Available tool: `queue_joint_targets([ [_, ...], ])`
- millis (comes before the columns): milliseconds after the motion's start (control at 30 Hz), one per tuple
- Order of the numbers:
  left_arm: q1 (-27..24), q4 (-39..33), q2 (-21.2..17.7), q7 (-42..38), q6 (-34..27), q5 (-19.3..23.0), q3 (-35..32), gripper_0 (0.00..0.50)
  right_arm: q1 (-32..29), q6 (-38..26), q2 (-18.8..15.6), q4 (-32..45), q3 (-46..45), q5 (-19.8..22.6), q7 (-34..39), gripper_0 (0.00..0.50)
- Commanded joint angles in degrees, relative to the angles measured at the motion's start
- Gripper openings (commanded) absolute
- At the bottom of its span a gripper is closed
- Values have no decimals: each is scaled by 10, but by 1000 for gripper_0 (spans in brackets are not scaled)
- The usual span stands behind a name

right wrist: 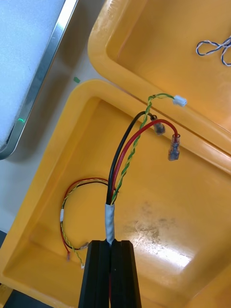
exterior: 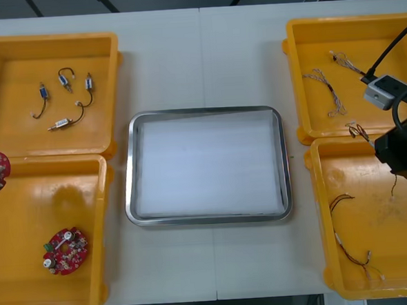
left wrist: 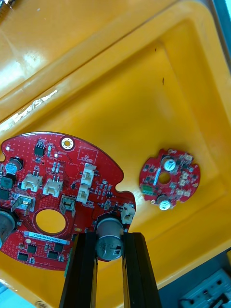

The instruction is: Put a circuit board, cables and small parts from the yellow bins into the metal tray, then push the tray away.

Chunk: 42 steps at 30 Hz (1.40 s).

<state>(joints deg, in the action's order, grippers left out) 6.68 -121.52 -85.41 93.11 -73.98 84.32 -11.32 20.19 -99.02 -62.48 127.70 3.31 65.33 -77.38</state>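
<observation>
The round red circuit board (left wrist: 57,192), dense with white connectors, hung clamped by a capacitor in the left hand (left wrist: 109,240), clear above a second board (left wrist: 169,179) in the yellow bin (left wrist: 192,86) below, probably ready for carrying to the tray (exterior: 130,171). The right hand (right wrist: 111,245) was closed tight on the taped middle of a black, red and yellow cable (right wrist: 126,154).

The big red circuit board (left wrist: 57,163) has a white strip (left wrist: 45,236) with tiny letters and numbers beside its round hole, but they are too small to read with full certainty. No other words or signs can be read, except 'QC STICKER' on the same board.
</observation>
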Motion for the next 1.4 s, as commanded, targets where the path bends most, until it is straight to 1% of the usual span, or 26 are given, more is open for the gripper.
queue_joint_targets([
  [33,-45,-34,17,-146,-31,-4,-10,0,28,13,-4,-4,19,-13,14,0],
  [100,-59,-44,31,-173,-50,-11,-11,0,28,15,-4,-4,22,-17,14,0],
  [200,-81,-72,58,-234,-81,-29,-10,0,28,17,-4,-4,26,-23,14,0],
  [333,-98,-97,80,-287,-98,-48,-5,0,28,17,-4,-4,26,-23,14,0],
  [433,-148,-110,93,-333,-105,-71,43,0,28,17,-4,-4,26,-23,14,0],
  [467,-156,-113,96,-343,-108,-78,53,0,28,17,-4,-4,26,-23,14,0],
  [500,-178,-118,102,-372,-116,-91,75,0,28,17,-4,-4,26,-23,14,0],
  [533,-190,-121,105,-386,-119,-97,86,0,28,17,-4,-4,26,-23,14,0],
  [600,-235,-131,125,-444,-136,-131,133,0,28,17,-4,-4,26,-23,14,0],
  [633,-247,-132,129,-458,-142,-140,147,0,28,17,-4,-4,26,-23,14,0],
  [700,-294,-134,155,-504,-168,-169,193,0,28,17,-4,-4,26,-23,14,0],
  [733,-306,-134,162,-517,-176,-176,204,0,28,17,-4,-4,26,-23,14,0],
  [800,-342,-133,190,-561,-204,-201,239,0,28,17,-4,-4,26,-23,14,0],
  [833,-350,-133,195,-572,-210,-206,247,0,28,17,-4,-4,26,-23,14,0],
  [900,-380,-132,219,-615,-233,-227,276,0,28,17,-4,-4,26,-23,14,0],
  [1000,-408,-130,246,-645,-258,-242,304,0,28,17,-4,-4,26,-23,14,0],
  [1033,-413,-129,249,-651,-260,-244,307,0,28,17,-4,-4,26,-23,14,0],
  [1167,-443,-113,287,-677,-271,-253,325,0,28,17,-4,-4,26,-23,14,0],
  [1300,-469,-87,326,-682,-284,-281,354,0,28,17,-4,-4,26,-23,14,0],
  [1367,-485,-70,350,-691,-287,-305,382,0,28,17,-4,-4,26,-23,14,0],
  [1400,-488,-65,355,-695,-286,-310,388,0,28,17,-4,-4,26,-23,14,0],
])
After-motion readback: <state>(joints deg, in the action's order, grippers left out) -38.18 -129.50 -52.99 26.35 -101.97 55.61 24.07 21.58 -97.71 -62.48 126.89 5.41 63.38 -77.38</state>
